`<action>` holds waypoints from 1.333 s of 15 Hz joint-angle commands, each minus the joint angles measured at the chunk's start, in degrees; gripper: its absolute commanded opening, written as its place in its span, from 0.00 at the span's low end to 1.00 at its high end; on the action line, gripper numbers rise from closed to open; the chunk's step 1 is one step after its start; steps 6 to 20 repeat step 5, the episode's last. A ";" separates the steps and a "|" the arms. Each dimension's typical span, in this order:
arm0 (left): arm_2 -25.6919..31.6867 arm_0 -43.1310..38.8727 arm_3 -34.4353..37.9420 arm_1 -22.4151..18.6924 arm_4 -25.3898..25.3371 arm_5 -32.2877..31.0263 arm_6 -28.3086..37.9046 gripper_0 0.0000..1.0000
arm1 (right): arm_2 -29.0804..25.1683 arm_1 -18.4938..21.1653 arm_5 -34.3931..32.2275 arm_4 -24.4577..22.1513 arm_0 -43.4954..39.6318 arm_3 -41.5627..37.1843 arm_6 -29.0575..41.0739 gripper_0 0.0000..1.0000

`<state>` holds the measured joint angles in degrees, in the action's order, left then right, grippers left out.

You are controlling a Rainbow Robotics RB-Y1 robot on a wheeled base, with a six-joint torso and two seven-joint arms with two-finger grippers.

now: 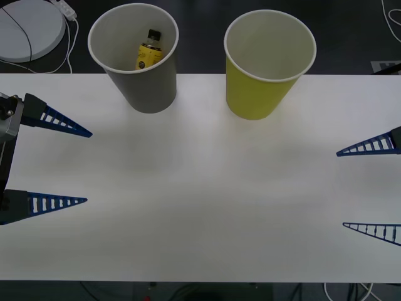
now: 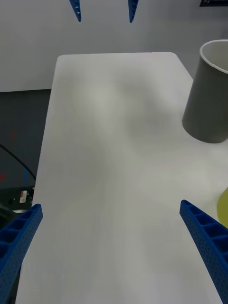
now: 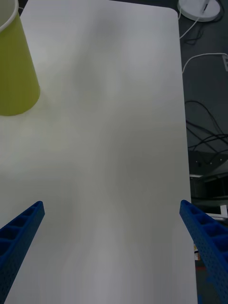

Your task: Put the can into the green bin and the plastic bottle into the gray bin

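Plastic bottle (image 1: 149, 49) inside gray bin (image 1: 145, 84); left gripper (image 1: 88, 167), right gripper (image 1: 339, 188) released at table (image 1: 200, 207) edges.

Even, soft overhead light keeps the white table (image 1: 200, 207) bright, with only faint, diffuse shadows under the gray bin (image 1: 143, 81) and green bin (image 1: 260, 88). There is no harsh glare. Both wrist views look slightly soft, the near blue fingers blurred.

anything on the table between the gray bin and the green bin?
Nothing. In the front view the gray bin and green bin stand apart, with bare white table between them.
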<state>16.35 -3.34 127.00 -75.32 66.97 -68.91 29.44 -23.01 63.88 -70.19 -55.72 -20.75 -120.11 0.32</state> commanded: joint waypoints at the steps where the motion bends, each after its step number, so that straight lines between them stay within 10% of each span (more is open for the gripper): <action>1: 0.00 0.00 0.00 0.00 0.00 0.00 0.00 1.00 | 0.33 0.01 0.40 -0.01 0.00 0.14 0.38 1.00; 20: 0.00 0.00 0.00 0.00 0.00 0.00 0.00 1.00 | 0.33 0.01 0.40 -0.01 0.00 0.14 0.38 1.00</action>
